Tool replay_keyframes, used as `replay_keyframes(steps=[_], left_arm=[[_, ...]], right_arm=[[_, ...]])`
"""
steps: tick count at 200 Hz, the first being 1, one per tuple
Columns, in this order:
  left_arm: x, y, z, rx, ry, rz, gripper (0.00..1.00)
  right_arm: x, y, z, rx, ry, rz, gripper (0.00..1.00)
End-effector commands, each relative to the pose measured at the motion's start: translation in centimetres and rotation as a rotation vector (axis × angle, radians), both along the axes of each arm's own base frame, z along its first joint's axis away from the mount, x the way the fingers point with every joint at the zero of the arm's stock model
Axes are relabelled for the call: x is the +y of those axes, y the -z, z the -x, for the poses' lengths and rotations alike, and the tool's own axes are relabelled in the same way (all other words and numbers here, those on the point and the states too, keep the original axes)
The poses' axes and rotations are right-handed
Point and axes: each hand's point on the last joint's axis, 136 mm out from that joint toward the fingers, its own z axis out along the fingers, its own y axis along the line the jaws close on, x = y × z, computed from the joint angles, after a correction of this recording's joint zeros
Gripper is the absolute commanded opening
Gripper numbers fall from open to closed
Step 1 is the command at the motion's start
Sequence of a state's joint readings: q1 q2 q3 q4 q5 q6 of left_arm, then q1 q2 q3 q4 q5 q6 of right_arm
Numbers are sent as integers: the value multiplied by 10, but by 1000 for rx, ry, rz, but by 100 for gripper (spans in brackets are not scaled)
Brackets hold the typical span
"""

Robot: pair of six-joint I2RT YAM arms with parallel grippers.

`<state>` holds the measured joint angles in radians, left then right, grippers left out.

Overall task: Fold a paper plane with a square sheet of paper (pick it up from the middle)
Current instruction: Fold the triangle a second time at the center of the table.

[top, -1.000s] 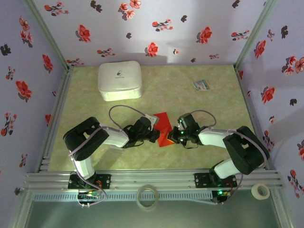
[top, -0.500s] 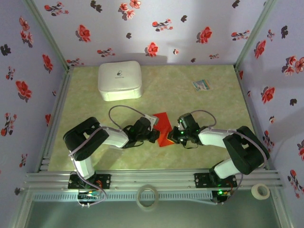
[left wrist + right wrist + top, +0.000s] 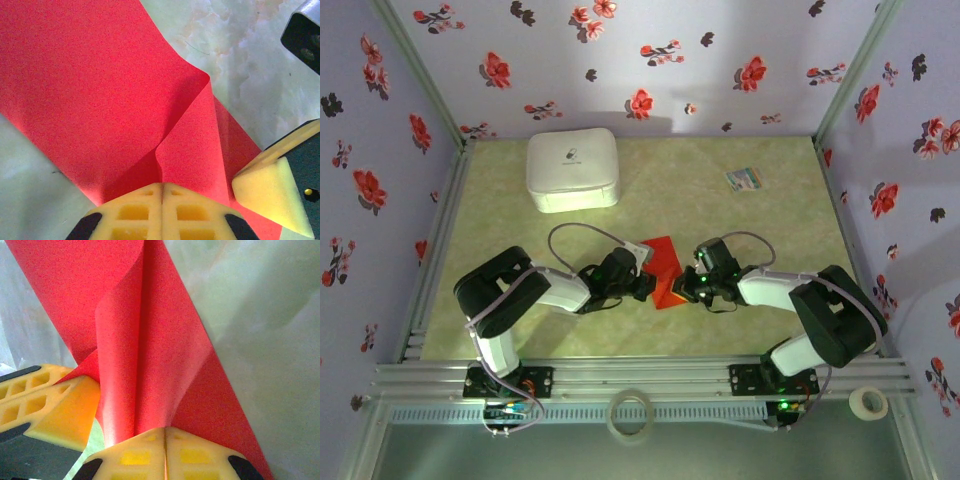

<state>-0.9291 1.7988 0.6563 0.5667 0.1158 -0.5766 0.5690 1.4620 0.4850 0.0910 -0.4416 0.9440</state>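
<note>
Hardly anything has moved since a second ago. The two white-and-black robot arms keep the same bent pose. The thin, bright red sheet of paper (image 3: 665, 262) lies in the same spot, just below the middle of the top view.

The pale green marbled tabletop (image 3: 770, 225) spans the middle of that view. The left arm (image 3: 520, 290) reaches in from the lower left and the right arm (image 3: 810, 300) from the lower right, their tips meeting at the sheet.

A white, cushion-shaped box (image 3: 572, 170) sits in the upper left part of the tabletop, well apart from the arms.

The sheet of paper rests on the tabletop between the two arm tips, partly folded, with a raised ridge along it.

The left claw (image 3: 161, 187) is clenched: its yellow fingers meet at the bottom of the left wrist view, pinching the lifted fold of the sheet. The right claw (image 3: 165, 432) is likewise clenched on a curled fold at the bottom of the right wrist view. The two claws stand just beside each other.

A small multicoloured card (image 3: 744, 179) lies in the upper right part of the tabletop.
</note>
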Motion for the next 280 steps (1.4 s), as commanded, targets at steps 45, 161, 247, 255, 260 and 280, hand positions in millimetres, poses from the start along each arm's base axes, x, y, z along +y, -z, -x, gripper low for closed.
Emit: replay_keyframes(steps=[45,161,247,255,260,280], left_arm=[[7,20,1,37,-5,-48,1],[3,10,-2,21,-3,-33,1],[-4,-3,-8,-15,18,-40,1],[-3,-1,-8,-11,15,-43,1],[-2,0,-8,-9,13,-45,1],[1,4,-7,0,8,-51,1]], right_arm=[[19,-39,-21,-72,26,-134,6],[-10,5,7,38,39,25,2],[-22,23,13,65,38,102,1],[-22,23,13,65,38,102,1],[-22,22,13,65,37,100,1],[-22,23,13,67,37,102,2]])
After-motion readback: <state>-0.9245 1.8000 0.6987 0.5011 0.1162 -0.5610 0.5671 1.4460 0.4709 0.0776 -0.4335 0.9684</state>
